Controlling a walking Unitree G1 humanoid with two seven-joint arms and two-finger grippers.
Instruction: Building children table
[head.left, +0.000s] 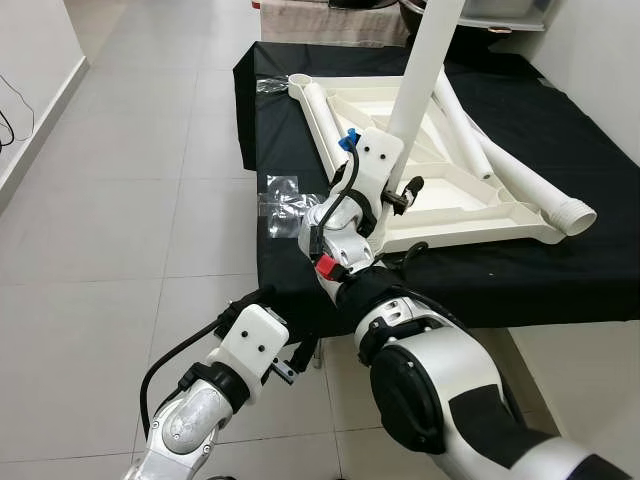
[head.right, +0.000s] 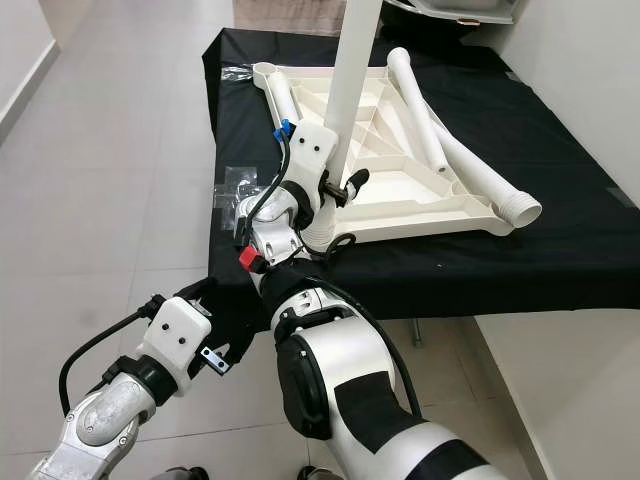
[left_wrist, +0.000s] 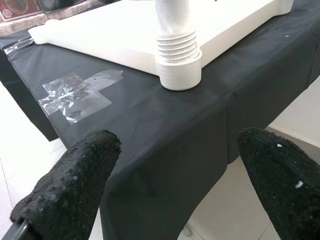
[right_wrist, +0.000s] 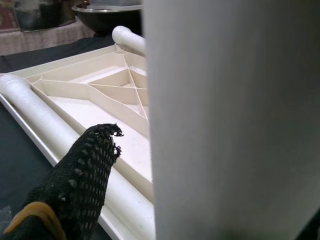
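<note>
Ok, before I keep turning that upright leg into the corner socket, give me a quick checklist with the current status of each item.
1. Right gripper on the upright leg: not ok, a finger stands clear of the tube; the other is hidden.
2. Leg seated in the corner socket: not ok, several threads still show above the collar.
3. Leg upright: ok, it looks about vertical from the left wrist view.
4. Tabletop flat, underside up, on the black cloth: ok.
5. Left gripper clear of the work: ok, open, off the table's edge.
6. Loose legs out of the way: cannot tell, they lie across the tabletop.
</note>
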